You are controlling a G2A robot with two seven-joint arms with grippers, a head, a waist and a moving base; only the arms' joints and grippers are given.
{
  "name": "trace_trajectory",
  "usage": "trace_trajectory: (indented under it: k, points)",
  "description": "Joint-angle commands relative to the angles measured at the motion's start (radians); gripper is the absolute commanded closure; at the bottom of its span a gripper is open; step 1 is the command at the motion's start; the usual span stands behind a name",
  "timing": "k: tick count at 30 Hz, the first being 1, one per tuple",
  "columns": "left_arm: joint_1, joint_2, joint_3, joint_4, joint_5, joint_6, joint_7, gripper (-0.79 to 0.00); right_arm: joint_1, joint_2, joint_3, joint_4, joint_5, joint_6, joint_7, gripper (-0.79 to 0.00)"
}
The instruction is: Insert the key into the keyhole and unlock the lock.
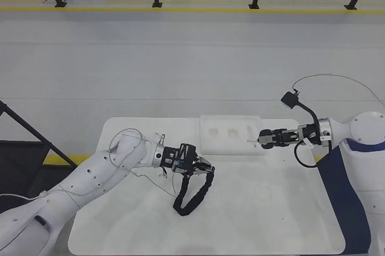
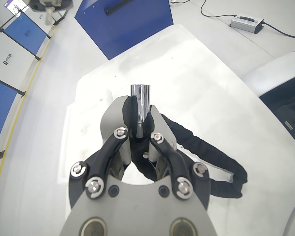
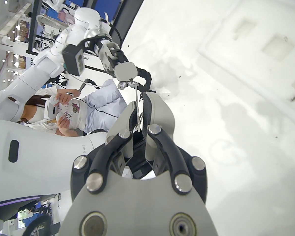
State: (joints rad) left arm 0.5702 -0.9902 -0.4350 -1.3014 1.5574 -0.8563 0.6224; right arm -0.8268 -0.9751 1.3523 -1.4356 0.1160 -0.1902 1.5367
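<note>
A black cable lock (image 1: 195,195) hangs in a loop over the white table (image 1: 275,217), left of the middle. My left gripper (image 1: 207,168) is shut on its chrome cylinder head (image 2: 140,99), which sticks out past the fingers; the black sleeved cable (image 2: 211,153) trails off to one side. My right gripper (image 1: 261,139) stands further right, over the foam tray's edge, shut on a thin silver key (image 1: 250,140). In the right wrist view the key (image 3: 137,94) points toward the lock cylinder (image 3: 121,85) held by the left gripper (image 3: 124,71), with a gap between them.
A white foam tray (image 1: 230,134) with shallow pockets lies at the table's far middle, between the arms. A black frame (image 1: 13,128) stands off the table's left side. A blue cabinet (image 2: 127,13) stands on the floor beyond the right end.
</note>
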Motion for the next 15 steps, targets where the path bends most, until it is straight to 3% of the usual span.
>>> trace_trajectory:
  k: [1,9,15]
  points:
    - [-0.014,-0.016,0.002,-0.006,-0.01,0.002,-0.016,0.0,-0.034,0.01,0.009,-0.052,-0.008,0.038,-0.001,0.0]
    - [-0.064,-0.073,0.022,-0.016,-0.004,-0.014,-0.029,0.0,-0.118,0.035,0.031,-0.151,-0.02,0.153,-0.01,0.0]
    - [-0.097,-0.126,0.048,0.035,-0.018,-0.029,-0.022,0.0,-0.163,0.048,0.065,-0.202,-0.032,0.193,-0.037,0.0]
